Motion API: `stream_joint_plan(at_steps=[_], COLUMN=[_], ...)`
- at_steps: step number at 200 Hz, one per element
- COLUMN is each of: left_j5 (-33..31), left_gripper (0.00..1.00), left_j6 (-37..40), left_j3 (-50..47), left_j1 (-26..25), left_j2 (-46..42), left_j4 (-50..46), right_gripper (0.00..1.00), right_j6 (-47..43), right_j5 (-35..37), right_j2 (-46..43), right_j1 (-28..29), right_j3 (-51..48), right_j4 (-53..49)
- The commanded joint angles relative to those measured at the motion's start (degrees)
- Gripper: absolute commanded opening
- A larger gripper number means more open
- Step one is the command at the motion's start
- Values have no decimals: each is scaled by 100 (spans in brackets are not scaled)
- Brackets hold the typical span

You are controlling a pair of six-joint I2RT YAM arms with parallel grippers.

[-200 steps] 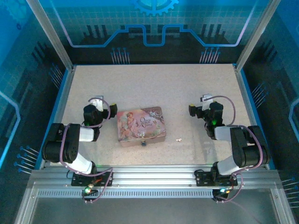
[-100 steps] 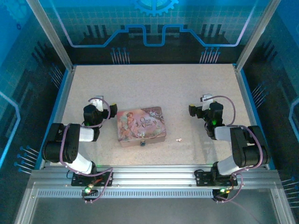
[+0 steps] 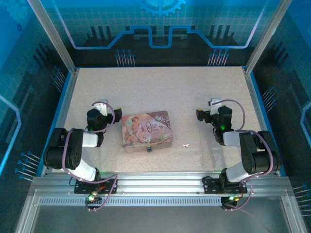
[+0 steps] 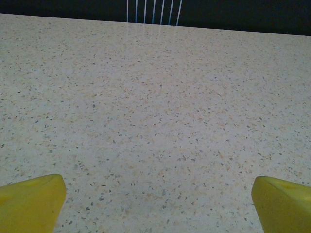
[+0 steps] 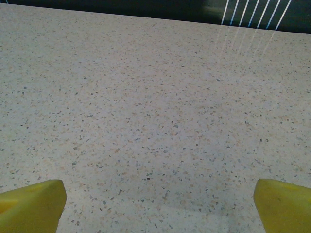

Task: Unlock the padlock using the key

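— Now, state of the left gripper [image 3: 100, 104]?
— Opened wide. Yellow fingertips [image 4: 30, 203] set at the two lower corners of the left wrist view, bare speckled table [image 4: 155, 107] between them. Nothing held. Poised low over the surface, pointed away from the near edge.
— And the right gripper [image 3: 214, 103]?
— Likewise spread wide, nothing gripped. Yellow fingertips [image 5: 31, 204] far apart in the right wrist view, bare table between.
— Location of the padlock [image 3: 148, 149]?
— To the right of the left gripper and back toward the near edge, well apart from it. Seated against the near side of the pink illustrated tin [image 3: 147, 128], about mid-length. Too small to tell shackle position, or whether hooked to the tin.
— Location of the key [image 3: 185, 144]?
— To the left of the right gripper and back toward the near edge, apart from it. Flat on the table, just off the tin's near right corner, clear of tin and padlock. Closer to the right gripper than to the left.
— Position of the tin relative to both grippers?
— Between them, closer to the left one: near that gripper's right side, well apart from the right gripper. Picture side up, slightly skewed to the table edge.
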Motion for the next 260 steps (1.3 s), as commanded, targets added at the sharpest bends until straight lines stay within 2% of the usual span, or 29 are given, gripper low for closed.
stream_joint_plan(at_steps=[1,25,43,84,106,132,147,172,196,233,260], left_j5=[39,-97,-274,-547,-760,-294,82,910,1273,1292,1197], left_gripper=[99,99,99,99,99,99,99,99,99,99,99], left_j6=[-49,-133,-181,-310,-1221,-2196,-2702,-3202,-3489,-3580,-3705], left_j3=[76,-54,-169,124,481,1162,1424,1482,1500,1595,1530], left_j1=[-15,2,-7,-7,52,90,90,81,43,-336,-647], left_j2=[-26,-41,-242,-1483,-2293,-2854,-3077,-3494,-3903,-4161,-4090], left_j4=[-17,241,274,-1263,-2422,-4106,-4915,-5603,-6360,-7331,-7726], right_gripper=[100,100,100,100,100,100,100,100,100,100,100], right_j6=[24,26,92,132,568,1304,1677,2098,2240,2243,2497], right_j5=[-45,-76,-33,-114,-264,-797,-1257,-1528,-1895,-2276,-2470], right_j2=[33,18,-213,-1017,-1413,-1662,-1732,-1909,-2001,-1929,-1837], right_j1=[-71,-93,-110,-129,-125,-95,-14,339,757,1482,1946], right_j3=[45,27,215,592,821,1368,1558,1664,1679,1743,1578], right_j4=[52,77,-457,-1723,-2339,-3545,-3910,-4326,-4575,-5031,-4904])
